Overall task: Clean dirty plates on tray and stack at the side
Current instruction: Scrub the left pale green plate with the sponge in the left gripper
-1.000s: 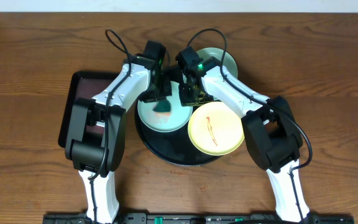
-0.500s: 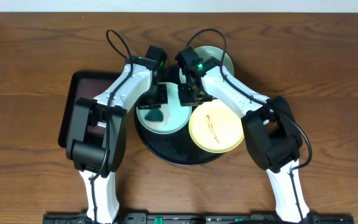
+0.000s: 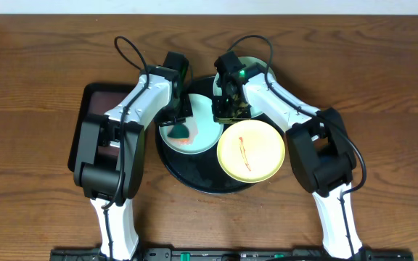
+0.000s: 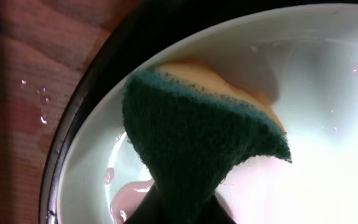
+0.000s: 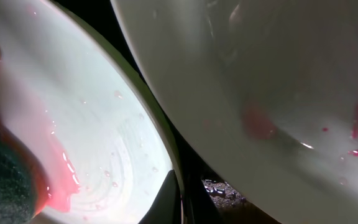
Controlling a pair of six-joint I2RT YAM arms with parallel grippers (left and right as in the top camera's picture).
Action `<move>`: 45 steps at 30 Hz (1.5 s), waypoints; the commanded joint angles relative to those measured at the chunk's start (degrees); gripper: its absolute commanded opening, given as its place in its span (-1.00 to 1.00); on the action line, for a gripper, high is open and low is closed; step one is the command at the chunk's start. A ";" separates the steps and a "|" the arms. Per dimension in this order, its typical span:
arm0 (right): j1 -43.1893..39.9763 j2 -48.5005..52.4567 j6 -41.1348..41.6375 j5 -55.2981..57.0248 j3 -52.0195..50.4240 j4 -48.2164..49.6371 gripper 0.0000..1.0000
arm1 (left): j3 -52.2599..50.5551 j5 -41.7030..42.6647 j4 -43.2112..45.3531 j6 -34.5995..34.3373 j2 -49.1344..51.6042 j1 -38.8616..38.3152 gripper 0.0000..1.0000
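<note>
My left gripper point(image 3: 179, 116) pinches the scratchy green-and-yellow sponge point(image 4: 197, 137) against the wet, glossy turquoise plate point(image 3: 205, 132) on the round black tray point(image 3: 194, 175). The right gripper point(image 3: 228, 109) sits at its rim; can't tell if it's clamped.

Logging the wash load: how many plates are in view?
3: left turquoise plate under the sponge and yellow plate on the tray; far turquoise plate behind them, partly hidden.

Both arms point(image 3: 133, 109) are white shells with black joints, looping black cables point(image 3: 117, 46) and green lights point(image 3: 242, 71).
</note>
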 commanded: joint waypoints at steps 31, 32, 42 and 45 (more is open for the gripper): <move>0.42 3.39 -2.60 -2.78 -0.48 -0.63 -0.97 | -0.83 22.16 -4.07 21.70 1.01 -1.81 -0.86; 0.35 3.39 -2.60 -2.78 -0.48 -0.66 -0.98 | -0.70 22.18 -3.78 21.64 1.01 -1.77 -0.85; 1.07 3.39 -2.99 -2.75 -0.48 -0.39 -0.98 | 0.22 -4.22 4.48 3.93 1.01 1.03 -0.85; 1.03 3.39 -2.99 -2.75 -0.48 -0.42 -0.98 | 0.55 -12.48 2.43 -2.69 0.87 1.42 -0.86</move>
